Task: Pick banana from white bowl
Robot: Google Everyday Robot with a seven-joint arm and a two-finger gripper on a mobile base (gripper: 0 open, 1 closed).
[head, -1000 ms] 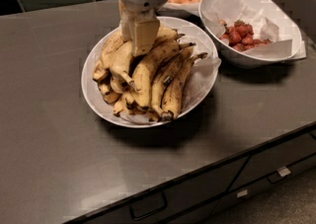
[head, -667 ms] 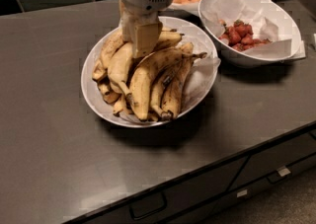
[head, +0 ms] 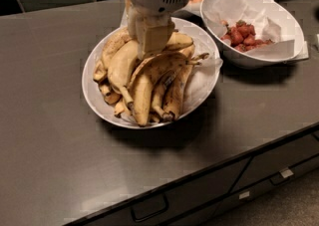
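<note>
Camera view, tool [head: 152, 45] pointing down onto bananas [head: 149, 79]

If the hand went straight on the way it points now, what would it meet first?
The bananas piled in the white bowl: the hand points down at the pile's top and looks right at it, perhaps touching, though depth is unclear.

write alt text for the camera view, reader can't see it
A robot's white-and-tan gripper is down among spotted yellow bananas in a wide, shallow white bowl on a dark counter; a deeper white bowl of red fruit stands beside it.
</note>
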